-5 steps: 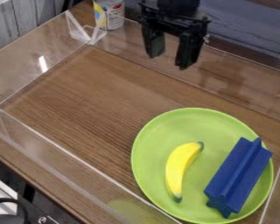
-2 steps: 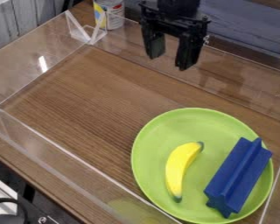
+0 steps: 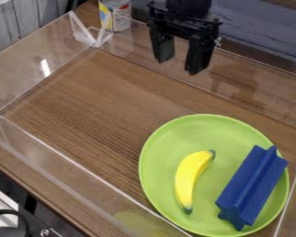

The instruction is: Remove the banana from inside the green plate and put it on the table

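Observation:
A small yellow banana (image 3: 192,179) lies inside the lime-green plate (image 3: 163,157) at the front right of the wood-grain table (image 3: 89,102). Its dark tip points toward the front edge. My black gripper (image 3: 179,54) hangs over the back of the table, pointing down, well apart from the plate. Its two fingers stand wide apart with nothing between them, so it is open.
A blue block (image 3: 252,188) lies in the plate to the right of the banana, overhanging the rim. Clear acrylic walls (image 3: 40,153) ring the table. A can stands beyond the back wall at the upper left.

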`<action>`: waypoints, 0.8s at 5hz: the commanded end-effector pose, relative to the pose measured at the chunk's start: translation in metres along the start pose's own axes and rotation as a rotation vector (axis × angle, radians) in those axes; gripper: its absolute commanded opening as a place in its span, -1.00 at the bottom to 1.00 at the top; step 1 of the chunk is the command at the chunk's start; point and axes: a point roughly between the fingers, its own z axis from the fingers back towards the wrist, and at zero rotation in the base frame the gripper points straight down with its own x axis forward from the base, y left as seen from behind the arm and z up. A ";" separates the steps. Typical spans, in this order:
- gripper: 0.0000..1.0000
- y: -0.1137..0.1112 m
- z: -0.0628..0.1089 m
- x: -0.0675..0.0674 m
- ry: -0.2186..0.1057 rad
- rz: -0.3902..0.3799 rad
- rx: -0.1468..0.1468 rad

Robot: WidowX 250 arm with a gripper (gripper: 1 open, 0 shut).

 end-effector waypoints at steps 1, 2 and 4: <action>1.00 0.002 0.019 0.006 -0.062 -0.004 0.010; 1.00 0.002 0.017 0.009 -0.060 -0.004 0.005; 1.00 0.000 0.014 0.006 -0.048 -0.005 -0.002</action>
